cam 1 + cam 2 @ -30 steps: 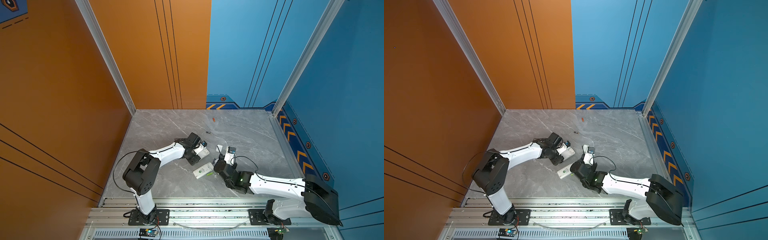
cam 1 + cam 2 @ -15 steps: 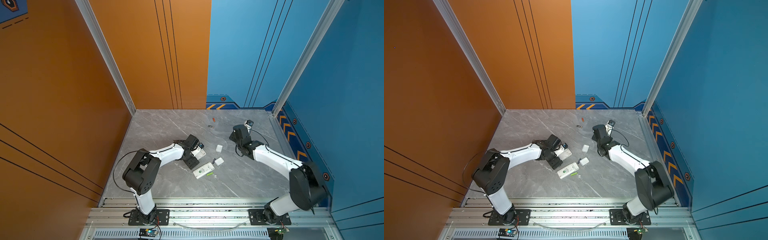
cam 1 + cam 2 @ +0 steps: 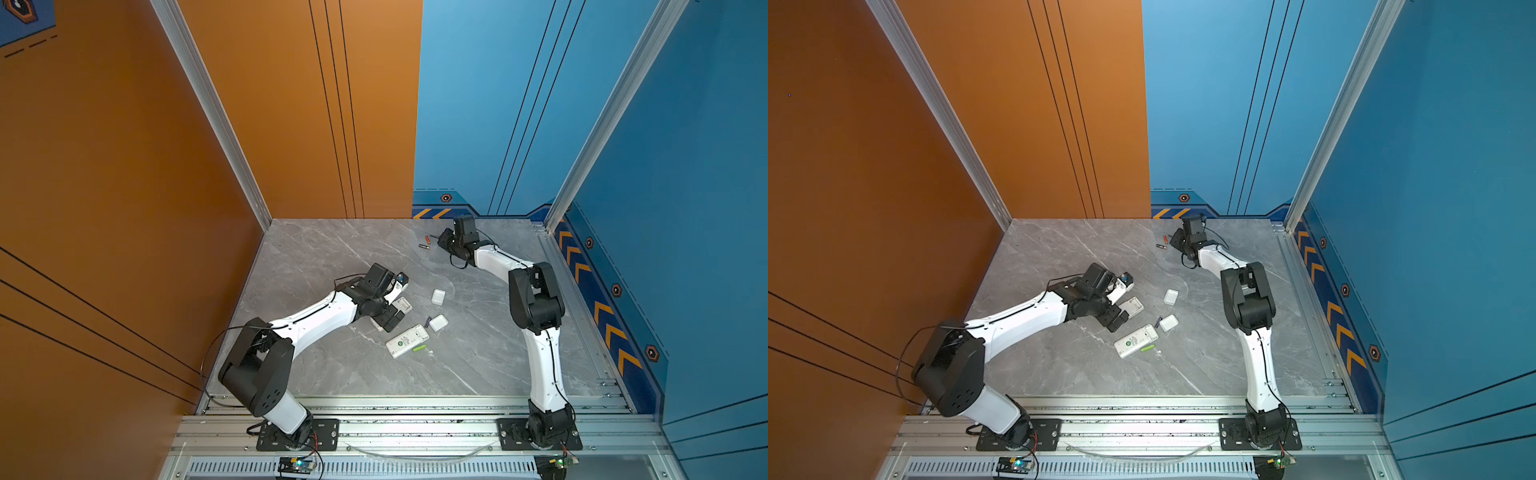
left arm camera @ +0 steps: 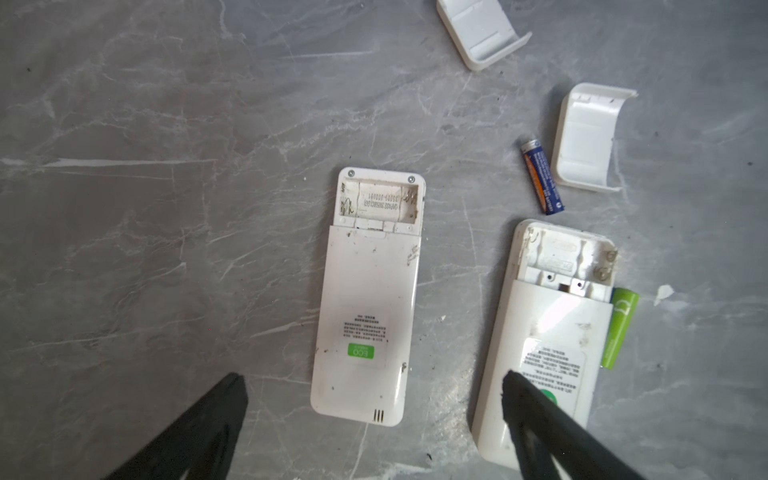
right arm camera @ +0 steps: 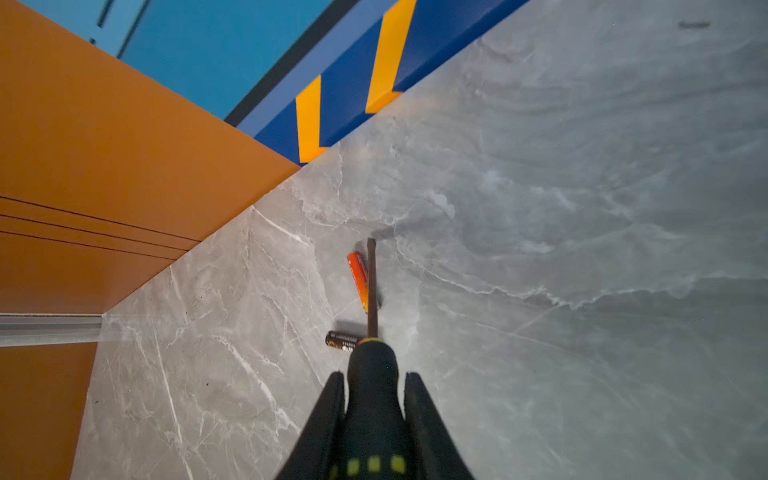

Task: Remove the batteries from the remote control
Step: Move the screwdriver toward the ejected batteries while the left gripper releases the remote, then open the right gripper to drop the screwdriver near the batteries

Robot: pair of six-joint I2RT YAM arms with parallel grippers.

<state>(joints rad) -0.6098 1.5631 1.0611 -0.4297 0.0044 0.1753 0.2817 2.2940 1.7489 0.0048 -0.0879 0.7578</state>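
Nearest, the left gripper (image 4: 372,376) hangs wide open and empty over a white plastic remote control (image 4: 365,299) with a bare bay. The lime-green cylindrical battery (image 4: 619,328) lies past one finger, lengthwise alongside a second white remote (image 4: 548,316). The right gripper (image 5: 374,376), clamping a black-and-yellow-handled screwdriver (image 5: 371,286), is well apart.

Marble tabletop (image 3: 332,257): remotes (image 4: 365,299), lids (image 4: 584,137), batteries (image 4: 542,176)

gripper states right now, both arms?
Left gripper: open, holding nothing.
Right gripper: closed on the screwdriver.
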